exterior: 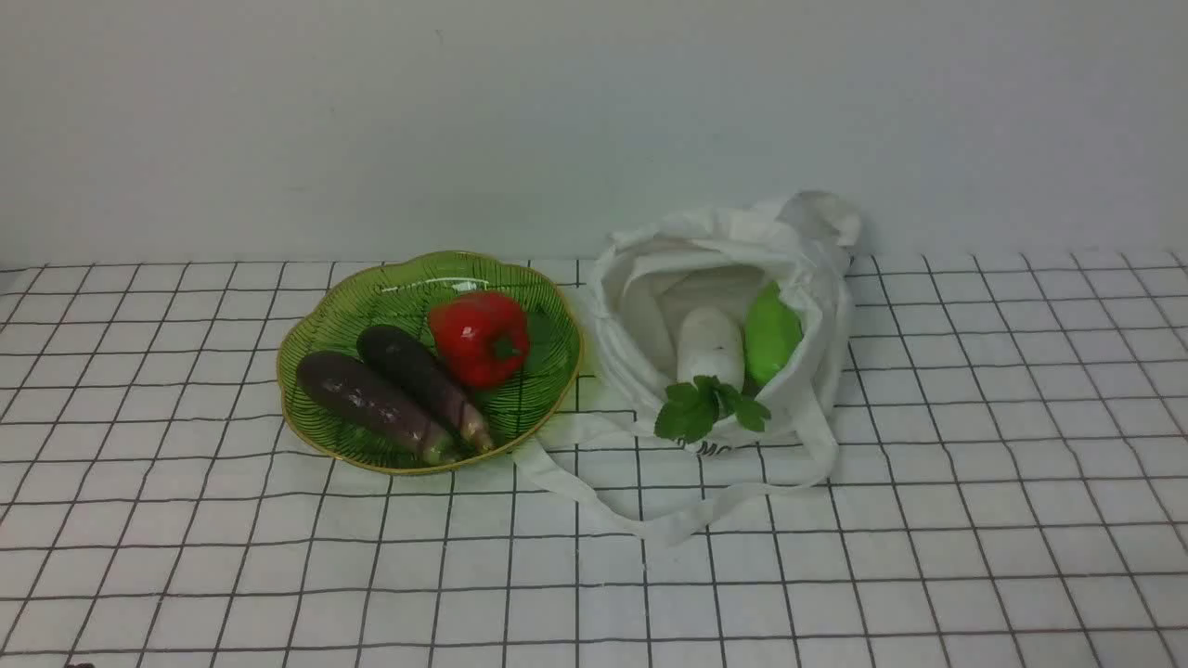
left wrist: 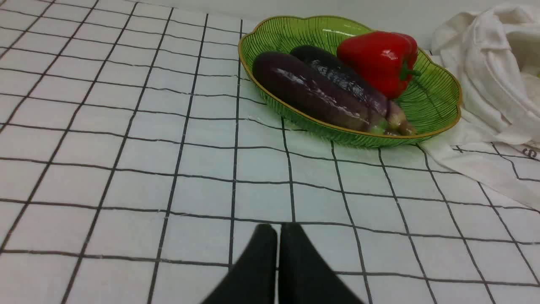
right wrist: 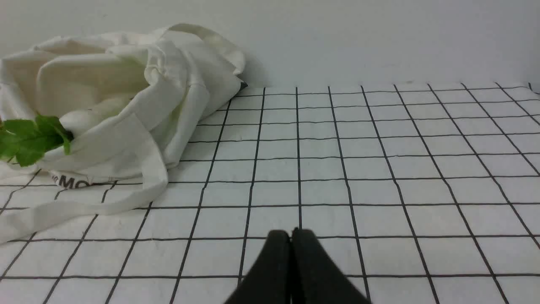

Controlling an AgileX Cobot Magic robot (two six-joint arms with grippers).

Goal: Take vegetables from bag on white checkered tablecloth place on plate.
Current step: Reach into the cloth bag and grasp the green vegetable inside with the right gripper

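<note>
The white cloth bag (exterior: 807, 278) lies open on the white checkered tablecloth (exterior: 974, 520). Inside it lie a white radish (exterior: 710, 345) with green leaves (exterior: 705, 408) and a bright green cucumber (exterior: 770, 336). The green glass plate (exterior: 408, 283) with a gold rim stands left of the bag. My left gripper (left wrist: 278, 230) is shut and empty, low over the cloth, short of the plate (left wrist: 430, 105). My right gripper (right wrist: 291, 234) is shut and empty, over bare cloth to the right of the bag (right wrist: 126, 93). Neither gripper shows in the front view.
Two purple eggplants (exterior: 371, 401) and a red bell pepper (exterior: 478, 336) lie in the plate. The bag's long strap (exterior: 650, 520) loops forward over the cloth. A pale wall stands close behind the table.
</note>
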